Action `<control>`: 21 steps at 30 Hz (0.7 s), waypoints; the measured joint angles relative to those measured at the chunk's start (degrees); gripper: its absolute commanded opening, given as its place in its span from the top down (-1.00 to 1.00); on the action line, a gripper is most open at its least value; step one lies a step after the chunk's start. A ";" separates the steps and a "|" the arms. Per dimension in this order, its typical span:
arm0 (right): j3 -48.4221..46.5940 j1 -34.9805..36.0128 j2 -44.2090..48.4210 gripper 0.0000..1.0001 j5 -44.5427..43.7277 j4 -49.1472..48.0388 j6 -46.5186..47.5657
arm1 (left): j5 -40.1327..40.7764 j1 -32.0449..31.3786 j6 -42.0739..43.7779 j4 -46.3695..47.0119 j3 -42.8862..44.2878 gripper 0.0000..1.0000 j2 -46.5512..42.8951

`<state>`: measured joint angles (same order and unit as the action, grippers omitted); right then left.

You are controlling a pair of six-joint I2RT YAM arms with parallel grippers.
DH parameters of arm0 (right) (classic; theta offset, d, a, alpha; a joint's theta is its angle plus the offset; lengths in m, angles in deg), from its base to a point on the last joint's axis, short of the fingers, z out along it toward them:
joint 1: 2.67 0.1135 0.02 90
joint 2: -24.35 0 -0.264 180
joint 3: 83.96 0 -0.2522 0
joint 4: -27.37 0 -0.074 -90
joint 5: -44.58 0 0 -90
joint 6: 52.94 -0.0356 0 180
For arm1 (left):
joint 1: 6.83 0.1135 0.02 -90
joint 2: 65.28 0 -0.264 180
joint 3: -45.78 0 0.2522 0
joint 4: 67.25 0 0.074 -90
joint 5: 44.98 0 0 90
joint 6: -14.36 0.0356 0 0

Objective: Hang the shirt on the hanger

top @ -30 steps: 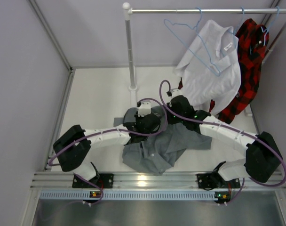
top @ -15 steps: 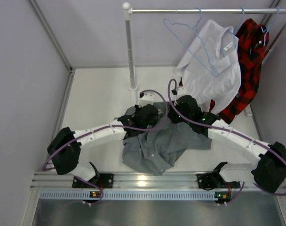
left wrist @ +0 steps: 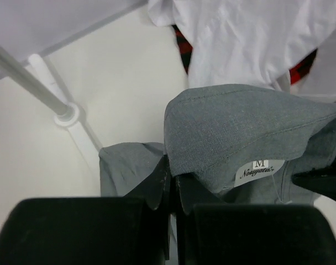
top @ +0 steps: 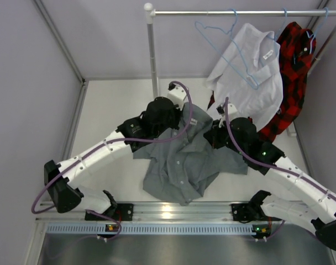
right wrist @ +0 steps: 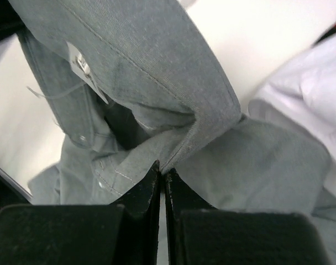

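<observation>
From above, the shirt [top: 184, 163] lies rumpled on the bench [top: 110, 110] around the middle, its hem spreading toward 6 o'clock and its collar end lifted toward 12. The left hand [top: 178, 104] reaches in from 8 o'clock and meets the collar's left end. The right hand [top: 219, 131] comes from 4 o'clock onto the collar's right end. From here neither hand's jaws can be made out. The hanger [top: 226, 47] hangs bare on the rail [top: 240, 12] at 1 o'clock, well apart from the shirt. It is just beside a white shirt [top: 251, 83], with a plaid shirt [top: 292, 58] at 2 o'clock. The post [top: 153, 61] stands at 12. In the left wrist view, the left hand [left wrist: 171, 185] is pinched tight on the shirt [left wrist: 240, 127], its fingers closed at the collar's edge. The collar arches up toward 2 o'clock with a label [left wrist: 259, 170] under it. The white shirt [left wrist: 251, 38] fills 1 o'clock and the post [left wrist: 24, 80] slants at 10. In the right wrist view, the right hand [right wrist: 161, 175] is clamped shut on a seam of the shirt [right wrist: 157, 66] where the collar band folds. The collar rises toward 11 o'clock, the label [right wrist: 81, 66] shows at 10, and the white shirt [right wrist: 306, 105] lies at 3.
</observation>
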<state>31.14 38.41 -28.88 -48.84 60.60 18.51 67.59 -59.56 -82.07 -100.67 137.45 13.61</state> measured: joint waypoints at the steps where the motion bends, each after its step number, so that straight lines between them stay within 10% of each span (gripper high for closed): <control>1: 1.22 0.00 0.26 1.00 -0.11 0.55 -0.02 | -3.80 1.16 0.24 -0.31 -0.57 1.00 0.28; 7: 7.23 -0.02 2.25 0.97 -2.71 5.70 -0.09 | -17.68 5.49 0.46 -2.25 -3.98 1.00 4.35; 13: 7.39 -0.07 2.62 0.26 -0.50 6.84 -0.39 | -24.28 5.42 -0.96 -2.82 -4.52 1.00 7.80; 21: 3.69 -0.11 3.17 -0.17 7.89 7.63 4.50 | -26.01 5.42 -3.74 -2.82 -5.49 1.00 9.62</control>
<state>34.83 38.30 -25.71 -40.95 68.23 23.01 41.58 -54.14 -85.81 -103.49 131.97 23.23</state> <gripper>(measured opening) 0.533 0.026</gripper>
